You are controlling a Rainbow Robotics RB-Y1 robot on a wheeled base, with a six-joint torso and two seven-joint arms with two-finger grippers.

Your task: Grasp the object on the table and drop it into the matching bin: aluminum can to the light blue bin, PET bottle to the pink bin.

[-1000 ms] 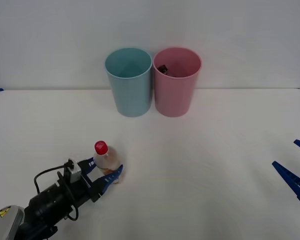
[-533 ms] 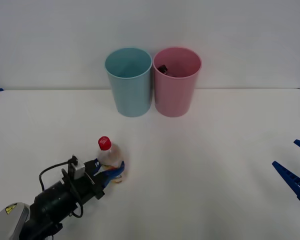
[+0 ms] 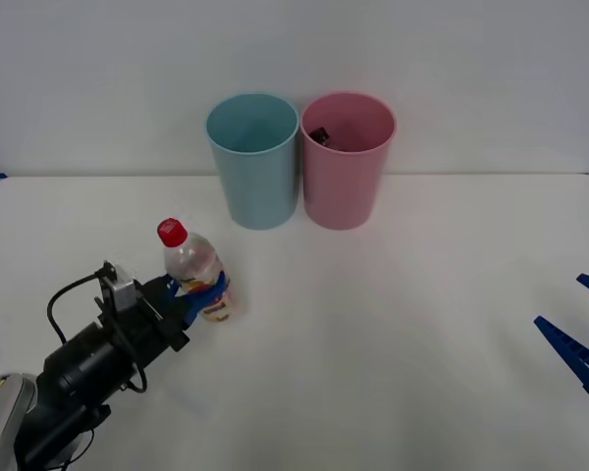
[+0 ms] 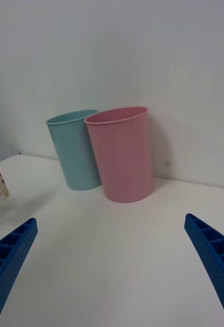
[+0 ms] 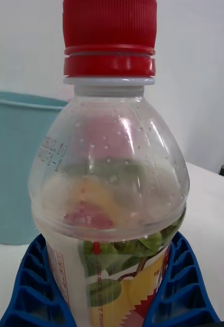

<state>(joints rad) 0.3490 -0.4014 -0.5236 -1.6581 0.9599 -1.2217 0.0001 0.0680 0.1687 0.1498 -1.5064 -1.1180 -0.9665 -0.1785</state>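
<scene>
A small clear PET bottle with a red cap and a yellow-and-red label is held above the white table, left of centre. My left gripper is shut on its labelled body. Up close, the left wrist view has the bottle between blue ribbed fingers. The light blue bin and the pink bin stand side by side at the table's back; the pink bin holds a dark item. My right gripper rests open at the right edge, its fingers spread wide toward the bins.
A white wall rises behind the two bins. A bare tabletop stretches between the bottle and the bins and across to the right gripper. The blue bin shows behind the held bottle in the left wrist view.
My left gripper closed on the bottle and raised it, carrying it back and slightly left. The right arm has not moved.
</scene>
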